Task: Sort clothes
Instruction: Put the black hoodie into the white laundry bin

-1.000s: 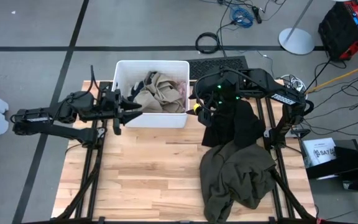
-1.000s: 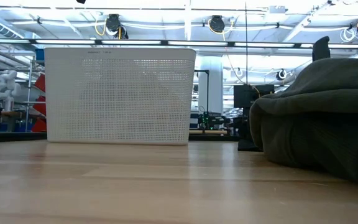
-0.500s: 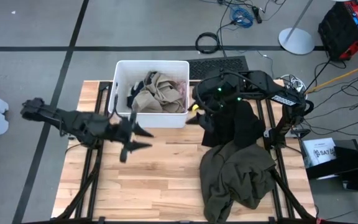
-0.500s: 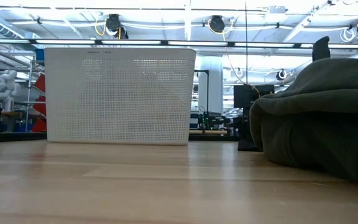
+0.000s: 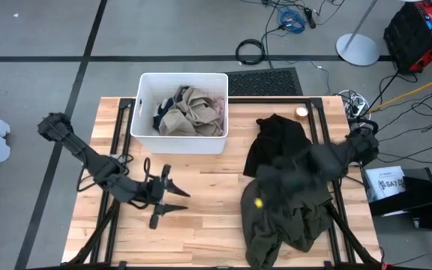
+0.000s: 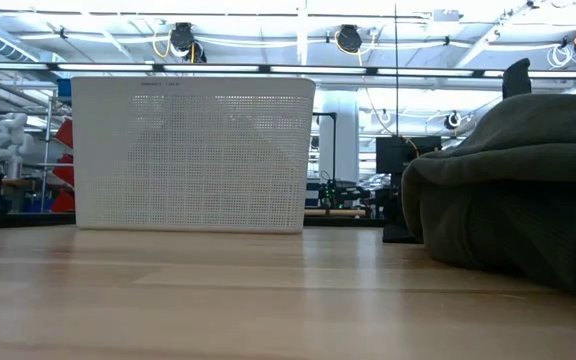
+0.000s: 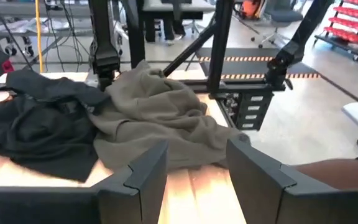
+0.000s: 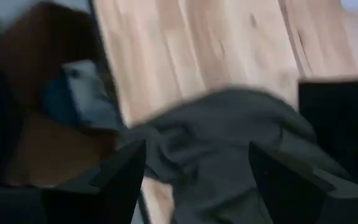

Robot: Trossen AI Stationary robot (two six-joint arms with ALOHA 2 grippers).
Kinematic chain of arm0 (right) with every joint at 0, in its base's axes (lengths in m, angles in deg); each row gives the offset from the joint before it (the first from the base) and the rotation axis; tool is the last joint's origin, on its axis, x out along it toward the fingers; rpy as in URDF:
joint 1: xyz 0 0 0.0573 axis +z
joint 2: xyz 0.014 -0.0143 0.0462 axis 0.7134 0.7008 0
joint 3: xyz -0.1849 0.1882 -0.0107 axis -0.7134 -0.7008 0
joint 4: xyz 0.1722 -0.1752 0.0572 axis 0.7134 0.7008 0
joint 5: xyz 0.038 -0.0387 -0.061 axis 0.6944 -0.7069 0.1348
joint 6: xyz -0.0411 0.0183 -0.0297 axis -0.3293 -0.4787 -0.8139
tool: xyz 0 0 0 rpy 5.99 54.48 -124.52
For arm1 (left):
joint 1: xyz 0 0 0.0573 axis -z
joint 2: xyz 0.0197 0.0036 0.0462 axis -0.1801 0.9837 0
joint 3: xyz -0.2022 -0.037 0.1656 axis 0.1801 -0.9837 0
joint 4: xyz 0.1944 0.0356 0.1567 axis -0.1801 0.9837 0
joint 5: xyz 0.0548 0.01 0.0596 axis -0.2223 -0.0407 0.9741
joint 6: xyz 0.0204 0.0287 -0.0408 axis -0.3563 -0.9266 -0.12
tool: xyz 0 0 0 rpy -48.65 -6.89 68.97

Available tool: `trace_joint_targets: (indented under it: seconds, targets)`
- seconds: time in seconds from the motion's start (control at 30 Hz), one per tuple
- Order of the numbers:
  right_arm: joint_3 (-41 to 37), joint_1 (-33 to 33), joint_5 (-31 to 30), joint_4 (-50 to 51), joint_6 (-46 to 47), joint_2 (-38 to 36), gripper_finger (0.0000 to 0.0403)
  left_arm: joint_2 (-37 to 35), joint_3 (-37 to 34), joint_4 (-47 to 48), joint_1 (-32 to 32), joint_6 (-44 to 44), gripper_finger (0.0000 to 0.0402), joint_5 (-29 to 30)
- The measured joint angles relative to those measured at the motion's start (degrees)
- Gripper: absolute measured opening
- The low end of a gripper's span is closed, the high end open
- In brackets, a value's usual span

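Observation:
A white bin [image 5: 142, 112] stands at the table's far side and holds tan, pink and dark clothes [image 5: 188, 111]. A black garment [image 5: 280, 139] lies to the bin's right. A dark olive garment [image 5: 287, 214] is heaped in front of it, with one edge lying over the black one. My left gripper [image 5: 182, 201] hovers open over bare wood left of centre, pointing level toward the olive garment [image 7: 154, 118]. My right gripper [image 5: 261, 191] is blurred. It hangs open above the olive garment [image 8: 229, 143], pointing steeply down.
Bare wood [image 5: 201, 232] lies between my left gripper and the olive heap, and along the near left. In the low view the bin [image 6: 193, 155] stands at the left and the olive heap [image 6: 513, 200] at the right. Black frame rails [image 5: 103, 217] run beside the table's edges.
My left gripper has swung from the bin's left side toward the near edge and the table's middle, sinking a little. My right gripper has moved from beside the bin's right corner toward the near edge, over the olive garment, and has rolled. The clothes lie as before.

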Motion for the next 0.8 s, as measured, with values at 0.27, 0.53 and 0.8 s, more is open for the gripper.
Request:
trace_joint_targets:
  seconds: [0.27, 0.53, 0.8]
  targets:
    - [-23.5, 12.9, -6.5, -0.3, 12.3, -0.9, 0.027, 1.5, 0.0, -1.4, 1.3, 0.0, 0.0173, 2.5]
    - [-34.2, 9.8, -7.1, -21.1, 4.6, -1.0, 0.027, 1.4, 0.0, -4.1, 1.1, -2.9, 0.0173, 5.3]
    - [-34.2, 4.9, -7.2, -42.2, -3.6, -1.0, 0.027, 1.4, 0.0, -4.1, 1.1, -3.0, 0.0173, 5.3]
